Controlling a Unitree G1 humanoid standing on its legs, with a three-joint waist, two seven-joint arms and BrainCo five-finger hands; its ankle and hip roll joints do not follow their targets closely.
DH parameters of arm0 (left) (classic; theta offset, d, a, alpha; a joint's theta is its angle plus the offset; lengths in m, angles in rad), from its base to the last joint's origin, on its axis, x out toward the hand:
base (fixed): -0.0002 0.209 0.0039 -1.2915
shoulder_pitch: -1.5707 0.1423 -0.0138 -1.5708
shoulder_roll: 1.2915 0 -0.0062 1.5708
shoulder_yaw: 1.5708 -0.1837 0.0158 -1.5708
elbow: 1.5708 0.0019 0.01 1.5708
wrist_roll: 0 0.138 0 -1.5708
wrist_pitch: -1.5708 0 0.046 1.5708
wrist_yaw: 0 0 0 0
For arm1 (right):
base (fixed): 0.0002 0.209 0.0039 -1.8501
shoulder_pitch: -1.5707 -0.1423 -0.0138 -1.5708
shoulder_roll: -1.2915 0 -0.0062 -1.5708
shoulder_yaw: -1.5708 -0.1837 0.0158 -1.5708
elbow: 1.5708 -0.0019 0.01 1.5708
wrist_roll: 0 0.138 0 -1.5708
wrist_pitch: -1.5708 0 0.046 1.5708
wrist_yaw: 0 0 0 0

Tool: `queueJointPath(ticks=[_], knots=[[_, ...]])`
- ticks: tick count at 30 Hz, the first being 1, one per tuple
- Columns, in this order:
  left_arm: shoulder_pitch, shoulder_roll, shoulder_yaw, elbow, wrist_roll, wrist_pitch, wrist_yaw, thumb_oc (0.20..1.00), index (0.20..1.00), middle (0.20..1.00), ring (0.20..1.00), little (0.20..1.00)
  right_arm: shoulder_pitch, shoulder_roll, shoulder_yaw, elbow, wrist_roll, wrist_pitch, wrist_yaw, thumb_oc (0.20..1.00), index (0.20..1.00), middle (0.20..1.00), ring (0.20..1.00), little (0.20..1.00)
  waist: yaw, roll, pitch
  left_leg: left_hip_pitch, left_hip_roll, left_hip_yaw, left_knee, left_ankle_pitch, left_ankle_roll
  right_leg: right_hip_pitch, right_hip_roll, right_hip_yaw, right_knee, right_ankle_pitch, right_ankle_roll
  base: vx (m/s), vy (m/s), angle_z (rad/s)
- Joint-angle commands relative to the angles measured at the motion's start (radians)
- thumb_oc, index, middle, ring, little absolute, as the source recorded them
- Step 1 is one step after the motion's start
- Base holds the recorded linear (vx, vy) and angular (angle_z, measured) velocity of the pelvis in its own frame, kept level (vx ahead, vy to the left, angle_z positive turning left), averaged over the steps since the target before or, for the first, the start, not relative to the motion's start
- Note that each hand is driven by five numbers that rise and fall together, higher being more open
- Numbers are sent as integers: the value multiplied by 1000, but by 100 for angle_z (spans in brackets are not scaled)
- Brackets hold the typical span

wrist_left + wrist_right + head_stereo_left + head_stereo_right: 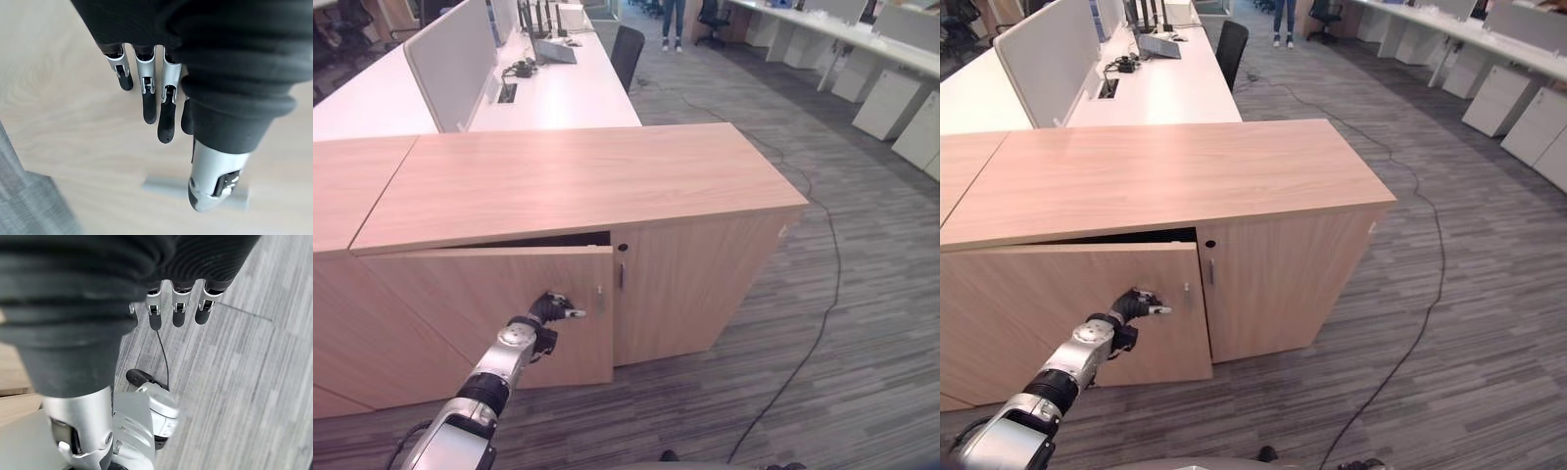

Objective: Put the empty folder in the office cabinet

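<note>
The left robot hand (551,309), fingers loosely straight, hovers beside the handle (599,299) of the cabinet door (489,313), which is ajar. It may slip off. The right robot hand (176,308) hangs relaxed (no folder visible).

Head stereo downward; wrist cameras close.

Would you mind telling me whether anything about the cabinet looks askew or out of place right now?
The cabinet's left door stands slightly ajar, showing a dark gap under the cabinet top, while the right door sits shut. The left hand reaches near its handle.
</note>
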Motion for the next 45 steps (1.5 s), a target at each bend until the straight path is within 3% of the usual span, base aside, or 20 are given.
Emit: queueJointPath(ticks=[1,9,12,20,25,27,29,32,34,35,40,45], knots=[[-201,39,55,130,-87,-87,62,1000,1000,1000,1000,1000,-47,-29,-36,48,94,-18,-38,1000,1000,1000,1000,1000,3,15,-48,-62,31,45,35,-17,-9,45,37,-41,8,-127,35,-16,110,-6],[-298,167,93,295,-102,-98,89,1000,1000,1000,1000,1000,-32,-39,-57,49,143,-26,-45,1000,1000,1000,1000,1000,-5,27,-54,-54,-1,34,4,-14,2,39,7,-57,8,-118,59,-14,78,5],[-340,253,125,342,-153,-111,92,1000,1000,1000,1000,1000,-50,-43,-57,47,180,-35,-45,1000,1000,1000,1000,1000,3,30,-56,-53,-17,40,4,-21,10,34,-7,-54,8,-111,68,-9,76,1],[-365,304,177,290,-266,-162,136,1000,1000,1000,1000,1000,-44,-28,-42,27,193,-46,-51,1000,1000,1000,1000,1000,9,22,-62,-50,-28,45,4,-30,17,32,-23,-53,8,-107,78,0,24,0],[-276,293,186,239,-212,-173,129,1000,1000,1000,1000,1000,-31,-15,-41,19,189,-56,-56,1000,1000,1000,1000,1000,11,18,-65,-50,-35,50,4,-34,20,32,-30,-54,8,-107,81,0,0,0],[-246,284,190,229,-221,-171,111,1000,1000,1000,1000,1000,-30,-14,-44,21,190,-57,-55,1000,1000,1000,1000,1000,12,18,-66,-50,-35,50,4,-35,21,32,-31,-53,8,-107,82,0,0,0],[-110,202,247,184,-320,-177,63,1000,1000,1000,1000,1000,-33,-5,-60,38,195,-55,-50,1000,1000,1000,1000,1000,24,16,-66,-50,-37,49,4,-38,23,36,-34,-58,8,-109,82,10,17,-2],[-22,100,262,180,-349,-173,31,1000,1000,1000,1000,1000,-39,0,-68,45,191,-54,-48,1000,1000,1000,1000,1000,32,11,-64,-50,-39,43,4,-39,24,38,-37,-62,8,-110,81,0,0,0],[0,76,260,194,-340,-170,24,1000,1000,1000,1000,1000,-40,-1,-70,47,186,-54,-48,1000,1000,1000,1000,1000,33,10,-64,-51,-39,42,4,-39,25,38,-37,-64,8,-111,81,0,0,0],[61,17,255,232,-325,-159,6,1000,1000,1000,1000,1000,-49,-5,-76,49,177,-53,-46,1000,1000,1000,1000,1000,40,5,-62,-53,-41,39,4,-39,27,38,-39,-68,8,-110,79,0,0,0],[210,-115,244,308,-264,-138,-28,1000,1000,1000,1000,1000,-59,-11,-93,54,167,-57,-52,1000,1000,1000,1000,1000,60,-5,-56,-63,-46,21,4,-36,30,37,-42,-80,8,-111,75,3,13,4],[296,-172,249,384,-213,-138,-30,1000,1000,1000,1000,1000,-59,-2,-95,56,163,-62,-65,1000,1000,1000,1000,1000,78,-17,-47,-78,-51,2,4,-30,33,33,-44,-91,8,-112,72,-19,10,12]])
